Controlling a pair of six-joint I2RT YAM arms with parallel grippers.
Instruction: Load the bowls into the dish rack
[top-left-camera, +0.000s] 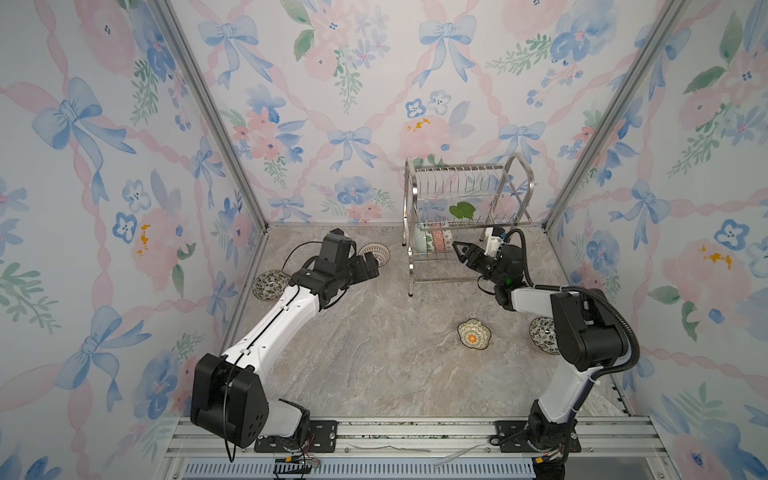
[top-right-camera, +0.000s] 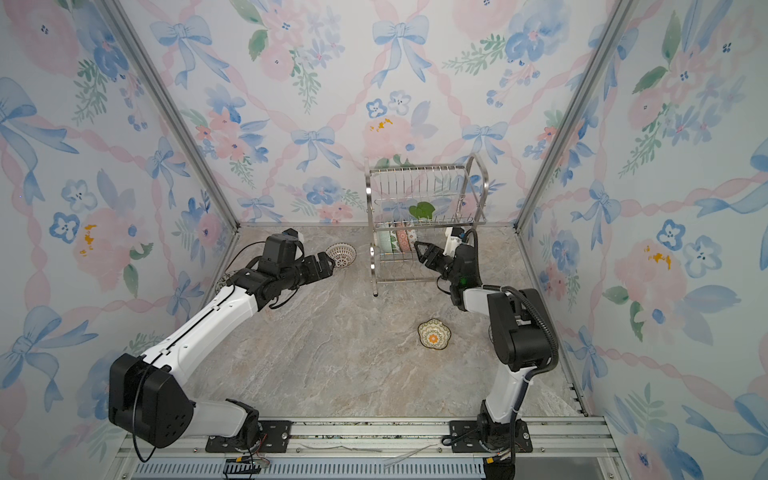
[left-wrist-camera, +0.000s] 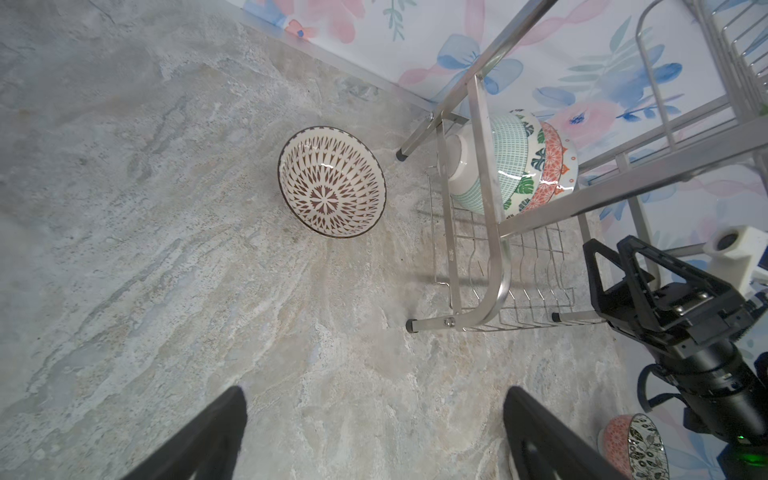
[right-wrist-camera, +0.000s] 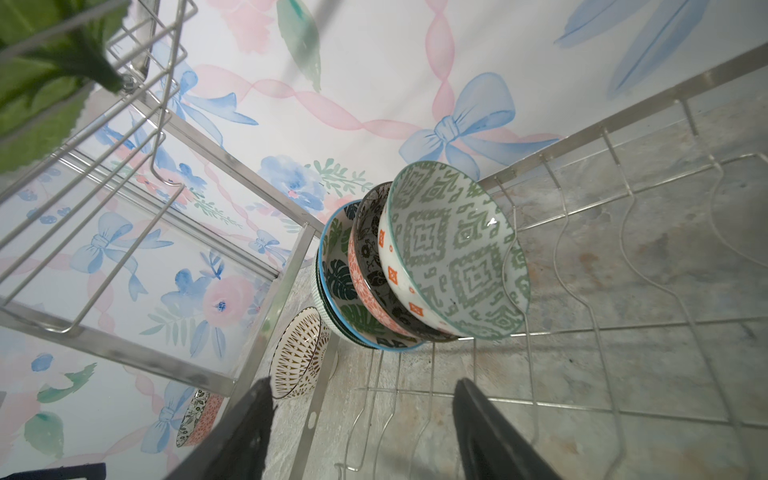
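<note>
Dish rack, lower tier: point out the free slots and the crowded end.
Free: the bare wire slots of the dish rack, between the green geometric bowl and the open right pincer. Crowded: the end beyond that bowl, where the other bowls nest on edge against the frame post.

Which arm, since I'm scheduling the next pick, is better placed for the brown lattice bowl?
Left, likely. The left gripper, open, points at the brown lattice bowl just ahead of it. The right gripper is at the dish rack, which stands between it and that bowl.
</note>
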